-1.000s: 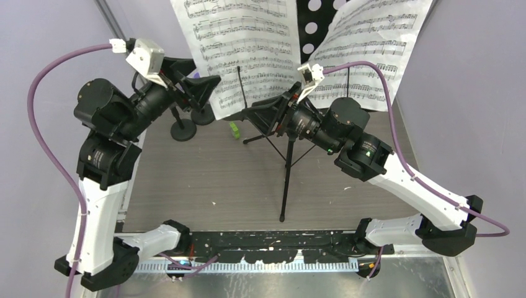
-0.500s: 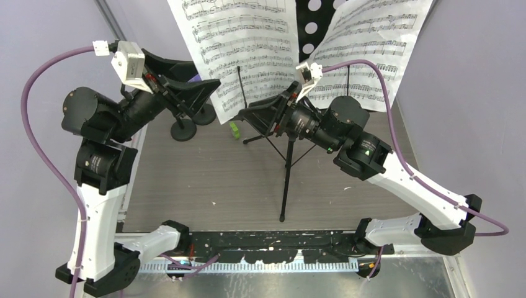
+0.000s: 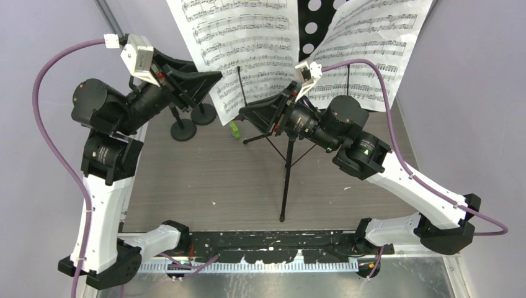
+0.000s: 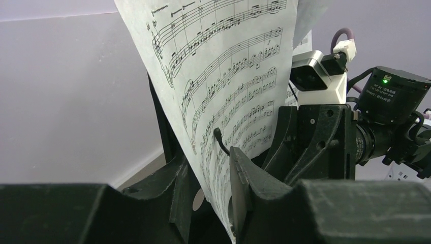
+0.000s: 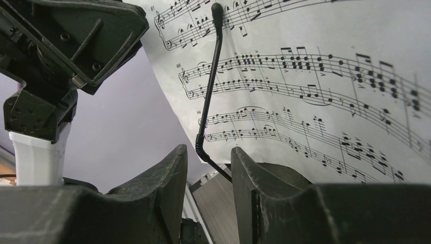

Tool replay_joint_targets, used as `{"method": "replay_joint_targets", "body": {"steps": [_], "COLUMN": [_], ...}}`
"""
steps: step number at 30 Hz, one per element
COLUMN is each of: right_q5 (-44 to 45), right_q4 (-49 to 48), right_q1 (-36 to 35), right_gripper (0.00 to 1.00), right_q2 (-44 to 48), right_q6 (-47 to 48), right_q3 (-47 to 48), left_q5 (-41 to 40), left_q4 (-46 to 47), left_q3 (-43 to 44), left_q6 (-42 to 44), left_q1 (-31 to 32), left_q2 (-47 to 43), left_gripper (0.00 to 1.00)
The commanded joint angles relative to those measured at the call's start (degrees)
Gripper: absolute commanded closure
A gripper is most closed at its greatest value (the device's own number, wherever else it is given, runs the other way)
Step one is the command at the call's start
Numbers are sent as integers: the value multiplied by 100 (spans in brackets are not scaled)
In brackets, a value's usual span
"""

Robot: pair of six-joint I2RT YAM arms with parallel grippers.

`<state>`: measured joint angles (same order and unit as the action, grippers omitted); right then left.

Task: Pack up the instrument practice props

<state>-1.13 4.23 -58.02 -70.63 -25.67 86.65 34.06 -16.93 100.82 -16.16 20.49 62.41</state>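
The black perforated music rack stands on tripod legs at the back middle. It carries a left sheet-music page and a right page. My left gripper is at the left page's lower left edge. In the left wrist view that page hangs between the fingers of the left gripper, lying against the right finger with a gap to the left one. My right gripper is under the rack's lower edge. Its fingers stand apart below the thin wire page holder, right gripper holding nothing.
Two black round-based mic holders stand on the table behind the left arm. A small green brick lies beside the tripod. Purple walls close in on both sides. The other arm's wrist is close to the right of the page.
My left gripper has turned a little at the left page's edge and its jaws have narrowed around the paper. The right gripper's jaws have narrowed a little; that arm has barely moved.
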Motion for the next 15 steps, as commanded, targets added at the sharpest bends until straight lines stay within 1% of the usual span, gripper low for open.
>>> {"method": "replay_joint_targets", "body": {"steps": [1,3,4,7,15], "right_q5": [93,95,277,371,274], "right_q4": [-405,-589,-636,-717,-722], "right_q1": [-19,-22,-18,-20,-22], "right_gripper": [59,60,61,63,67], "right_q2": [24,-2,-19,-58,-211], "right_q6": [-31,-66,-88,-121,-219], "right_q3": [197,216,227,274,409], "left_q5": [-24,-28,-32,-23,10], "left_q4": [264,239,239,219,202], "left_q3": [127,139,140,165,198], "left_q6": [-14,-2,-1,-1,-27], "left_q1": [-28,-28,-28,-28,-28], "left_q2": [-55,-58,-55,-52,-36], "left_gripper": [69,70,71,72,77]}}
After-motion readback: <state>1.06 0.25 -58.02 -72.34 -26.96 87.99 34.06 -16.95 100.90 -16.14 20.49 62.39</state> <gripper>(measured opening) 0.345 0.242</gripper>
